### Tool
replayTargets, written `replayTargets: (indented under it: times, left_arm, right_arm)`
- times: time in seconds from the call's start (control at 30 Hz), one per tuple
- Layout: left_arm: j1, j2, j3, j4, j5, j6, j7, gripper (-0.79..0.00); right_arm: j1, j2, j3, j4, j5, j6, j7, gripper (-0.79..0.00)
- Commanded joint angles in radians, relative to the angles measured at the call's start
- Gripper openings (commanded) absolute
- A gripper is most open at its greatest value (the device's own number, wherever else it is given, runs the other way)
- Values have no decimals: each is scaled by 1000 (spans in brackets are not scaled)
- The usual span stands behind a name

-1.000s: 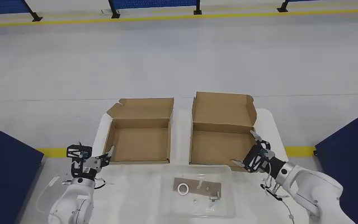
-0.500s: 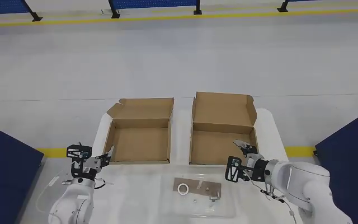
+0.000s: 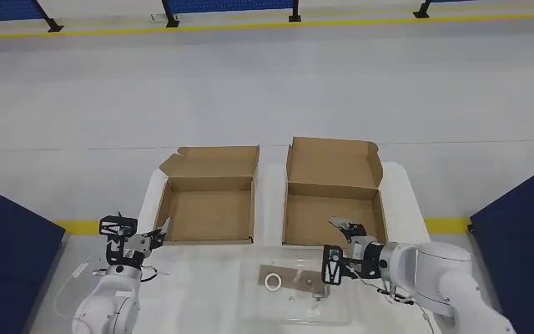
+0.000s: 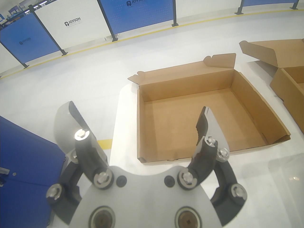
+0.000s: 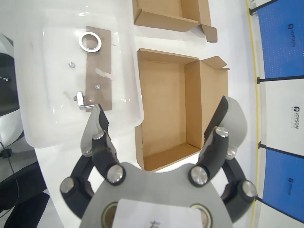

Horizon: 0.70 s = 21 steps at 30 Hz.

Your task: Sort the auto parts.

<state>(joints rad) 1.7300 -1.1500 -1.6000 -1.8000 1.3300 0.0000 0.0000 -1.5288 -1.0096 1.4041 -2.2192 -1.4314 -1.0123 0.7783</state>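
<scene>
**Right claw.** The right gripper (image 3: pixel 336 244) (image 5: pixel 161 103) stood released, jaws spread wide, with nothing between them. It hung over the seam between the clear plastic tray (image 3: pixel 288 249) (image 5: pixel 30 119) and the right-hand open brown cardboard box (image 3: pixel 309 217) (image 5: pixel 163 84). One finger was above the tray's right end and the other above the box's near edge. In the right wrist view the tray-side fingertip lay just beside the chrome metal bracket (image 5: pixel 82 102) (image 3: pixel 319 291); whether they touched could not be told.

**Left claw.** The left gripper (image 3: pixel 138 230) (image 4: pixel 137 107) was also released and held nothing. It sat at the left edge of the white bench (image 3: pixel 271 209), beside the left-hand open brown cardboard box (image 3: pixel 209 213) (image 4: pixel 190 119).

**Parts.** All parts lay in the tray at the bench's near edge. A silver metal ring (image 3: pixel 272 283) (image 5: pixel 90 41) rested on one end of a brown cardboard strip (image 3: pixel 292 275) (image 5: pixel 99 55). One small silver washer (image 5: pixel 97 86) lay on the strip and a second small washer (image 5: pixel 71 65) beside it.
</scene>
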Motion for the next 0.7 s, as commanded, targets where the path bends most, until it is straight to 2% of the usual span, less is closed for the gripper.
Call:
replayTargets:
  times: [0.0,0.27,0.57,0.67]
  left_arm:
    - [0,0,0,0,0,0,0,0]
    - [0,0,0,0,0,0,0,0]
    - [0,0,0,0,0,0,0,0]
    - [0,0,0,0,0,0,0,0]
  right_arm:
    - [48,25,-67,22,15,0,30,0]
    - [205,123,-277,132,7,0,30,0]
    - [204,123,-278,129,2,4,28,0]
    - [188,126,-324,95,-113,12,41,0]
